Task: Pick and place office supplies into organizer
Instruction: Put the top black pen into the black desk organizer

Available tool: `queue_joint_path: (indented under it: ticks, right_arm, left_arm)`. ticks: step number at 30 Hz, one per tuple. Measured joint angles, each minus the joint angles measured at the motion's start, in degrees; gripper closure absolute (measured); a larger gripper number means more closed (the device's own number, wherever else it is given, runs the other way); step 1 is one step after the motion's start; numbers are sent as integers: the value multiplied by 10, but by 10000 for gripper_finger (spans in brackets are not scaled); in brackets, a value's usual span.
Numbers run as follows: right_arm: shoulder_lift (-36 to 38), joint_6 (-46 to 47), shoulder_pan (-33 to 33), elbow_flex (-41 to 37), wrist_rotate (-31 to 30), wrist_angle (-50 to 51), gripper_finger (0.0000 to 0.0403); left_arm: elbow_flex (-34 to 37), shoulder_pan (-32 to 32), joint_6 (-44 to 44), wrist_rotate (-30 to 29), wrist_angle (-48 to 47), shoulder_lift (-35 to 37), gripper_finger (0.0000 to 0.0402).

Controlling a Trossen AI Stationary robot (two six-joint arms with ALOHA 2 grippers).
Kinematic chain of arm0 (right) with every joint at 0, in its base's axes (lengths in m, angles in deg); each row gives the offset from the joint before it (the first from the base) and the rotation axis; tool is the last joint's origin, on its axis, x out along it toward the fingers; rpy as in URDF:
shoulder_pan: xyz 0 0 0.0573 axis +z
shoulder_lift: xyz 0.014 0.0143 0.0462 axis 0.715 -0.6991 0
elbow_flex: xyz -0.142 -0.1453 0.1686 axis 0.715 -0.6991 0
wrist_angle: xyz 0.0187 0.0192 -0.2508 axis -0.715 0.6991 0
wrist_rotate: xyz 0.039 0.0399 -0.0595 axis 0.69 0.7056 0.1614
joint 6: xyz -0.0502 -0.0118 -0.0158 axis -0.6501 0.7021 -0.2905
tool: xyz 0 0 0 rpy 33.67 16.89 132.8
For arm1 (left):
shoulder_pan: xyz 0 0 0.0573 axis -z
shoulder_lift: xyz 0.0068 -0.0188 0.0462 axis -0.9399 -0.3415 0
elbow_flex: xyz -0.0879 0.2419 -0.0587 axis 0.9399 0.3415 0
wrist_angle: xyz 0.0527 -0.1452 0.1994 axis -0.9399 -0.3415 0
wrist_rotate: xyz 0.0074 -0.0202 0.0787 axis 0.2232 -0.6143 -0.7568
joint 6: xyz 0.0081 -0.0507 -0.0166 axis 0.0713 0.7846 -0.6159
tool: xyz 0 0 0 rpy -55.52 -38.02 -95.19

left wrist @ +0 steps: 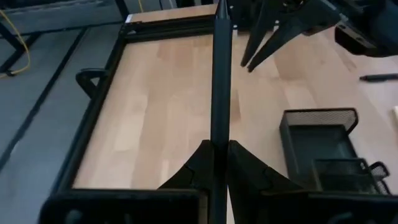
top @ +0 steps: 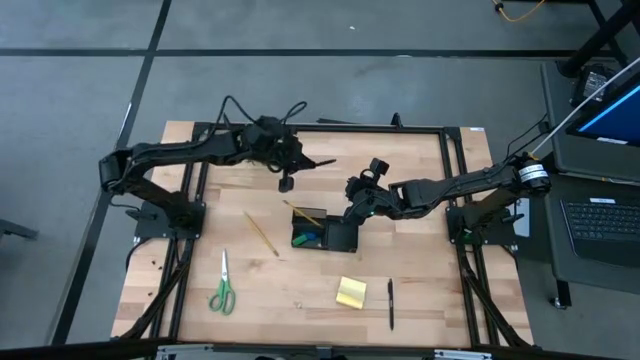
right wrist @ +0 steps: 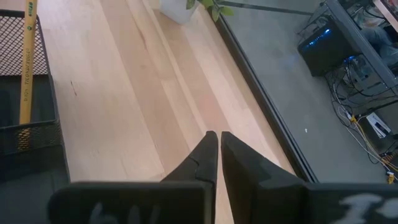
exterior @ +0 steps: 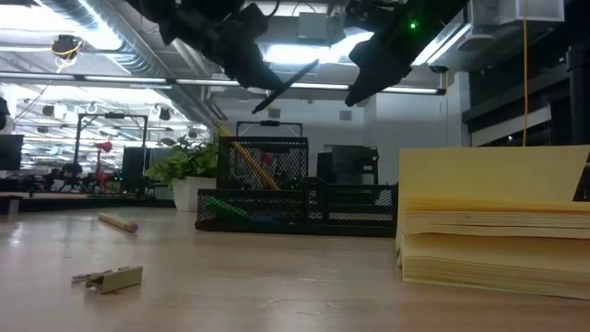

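My left gripper hovers over the table's far middle, shut on a black pen. My right gripper is shut and empty, just above the far right corner of the black mesh organizer. The organizer holds a leaning pencil and small green and blue items. Lying flat on the table are another pencil, the green-handled scissors, the yellow sticky pad and a second black pen. My left gripper pinches the black pen's shaft between its two fingers. The pen lies along the fingers and sticks out ahead of them toward my right gripper. It is lifted clear of the table, slanting upward.
A potted green plant stands at the table's far edge behind the organizer. Black frame rails border the table. A small clip-like item lies between the scissors and the sticky pad. A laptop sits off the table's right side.
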Motion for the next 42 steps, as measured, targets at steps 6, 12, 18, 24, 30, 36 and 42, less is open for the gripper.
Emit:
queue_joint_path:
  ticks: [6,12,18,24,30,36,42]
  right_arm:
    - [0,-2,0,0,0,1,378]
    - [0,-2,0,0,0,0,378]
    - [0,-2,0,0,-1,0,378]
    - [0,4,1,0,0,0,378]
    - [0,20,10,0,0,0,378]
    - [0,31,30,0,0,-1,378]
    - [0,33,48,0,0,0,378]
  left_arm:
    - [66,38,45,1,119,0,382]
    - [126,86,91,0,255,15,382]
    - [191,154,127,-67,385,19,382]
    - [255,221,147,-181,512,17,382]
    - [287,250,170,-238,561,16,382]
    - [288,263,187,-242,596,-16,382]
    - [288,274,203,-275,655,-80,382]
